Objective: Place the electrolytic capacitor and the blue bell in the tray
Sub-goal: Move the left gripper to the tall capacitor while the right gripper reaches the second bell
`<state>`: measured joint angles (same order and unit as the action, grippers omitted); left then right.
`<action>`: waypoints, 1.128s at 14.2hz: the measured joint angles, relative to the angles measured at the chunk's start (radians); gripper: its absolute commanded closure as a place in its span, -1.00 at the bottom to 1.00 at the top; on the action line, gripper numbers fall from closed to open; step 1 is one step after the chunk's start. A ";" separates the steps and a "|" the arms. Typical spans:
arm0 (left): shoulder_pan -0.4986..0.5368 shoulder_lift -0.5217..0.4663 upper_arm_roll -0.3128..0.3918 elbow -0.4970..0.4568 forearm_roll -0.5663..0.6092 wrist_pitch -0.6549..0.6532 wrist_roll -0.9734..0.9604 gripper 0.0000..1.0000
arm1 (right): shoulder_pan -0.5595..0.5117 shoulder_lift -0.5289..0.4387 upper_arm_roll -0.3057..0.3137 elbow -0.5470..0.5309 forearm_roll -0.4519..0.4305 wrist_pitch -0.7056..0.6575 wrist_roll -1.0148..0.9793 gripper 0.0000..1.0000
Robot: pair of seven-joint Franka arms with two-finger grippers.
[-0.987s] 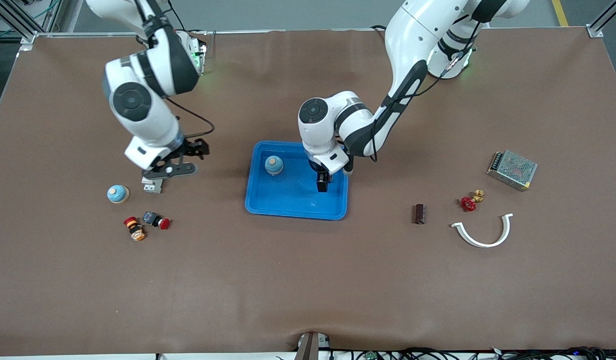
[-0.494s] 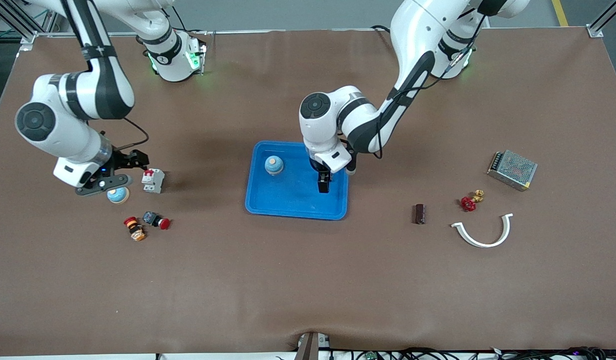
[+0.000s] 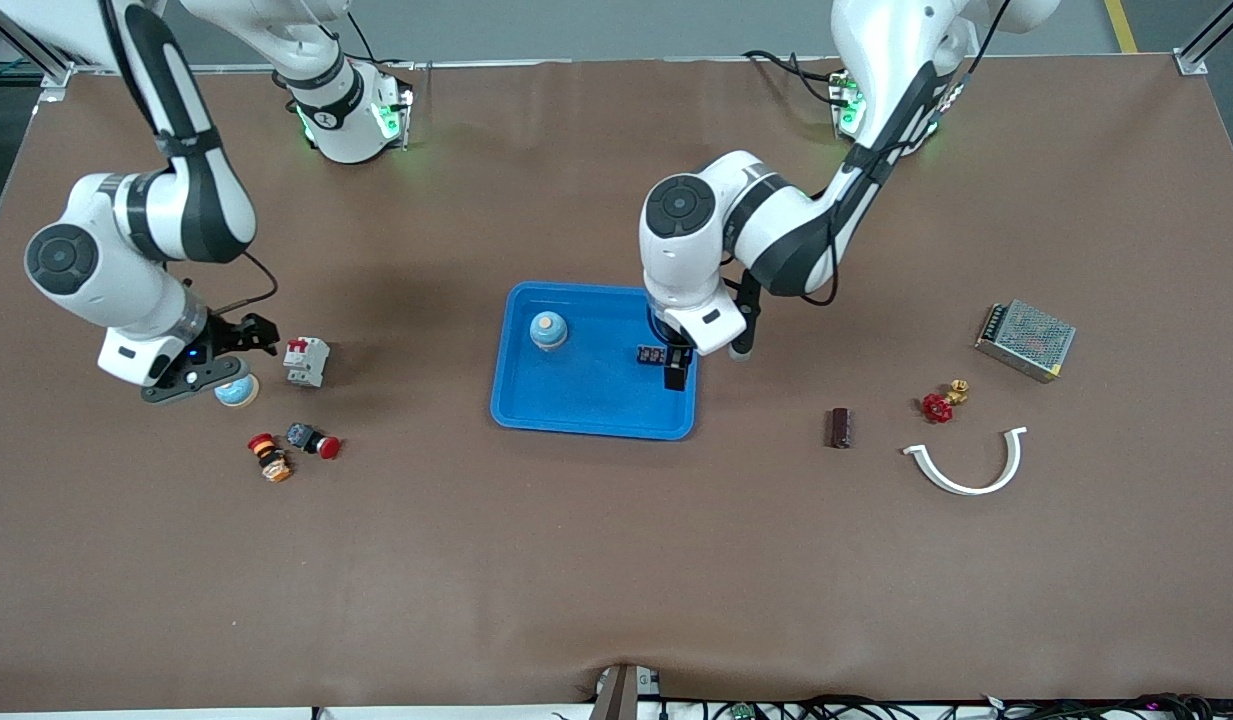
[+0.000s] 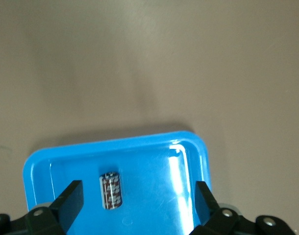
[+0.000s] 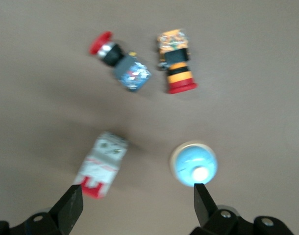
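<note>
My left gripper (image 4: 137,205) is hanging wide open, empty, over the glossy blue tray (image 4: 188,147); a dark capacitor (image 4: 111,190) is lying inside.

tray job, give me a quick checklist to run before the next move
1. Capacitor in tray: ok. The electrolytic capacitor lies on the tray floor, loose, beneath the left gripper.
2. Left gripper released: ok. Open, over the tray end toward the left arm.
3. Blue bell in tray: ok. One blue bell sits inside.
4. Second blue bell: not ok if wanted; it rests on the table toward the right arm's end.
5. Right gripper ready: ok. Open, over that bell and the white breaker.
6. Clear grasp of the bell: cannot tell; the breaker lies beside it, apart.
</note>
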<state>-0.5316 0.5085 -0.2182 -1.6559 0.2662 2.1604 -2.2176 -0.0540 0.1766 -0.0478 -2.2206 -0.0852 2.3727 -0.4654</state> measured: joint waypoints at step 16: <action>0.209 -0.150 0.001 0.012 -0.109 -0.139 0.562 -1.00 | -0.117 0.167 0.003 0.001 0.000 0.155 -0.232 -1.00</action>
<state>-0.3223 0.3581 -0.2171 -1.6435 0.1573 2.0218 -1.6559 -0.1711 0.3439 -0.0446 -2.2195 -0.0852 2.5281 -0.6974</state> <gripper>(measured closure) 0.000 0.000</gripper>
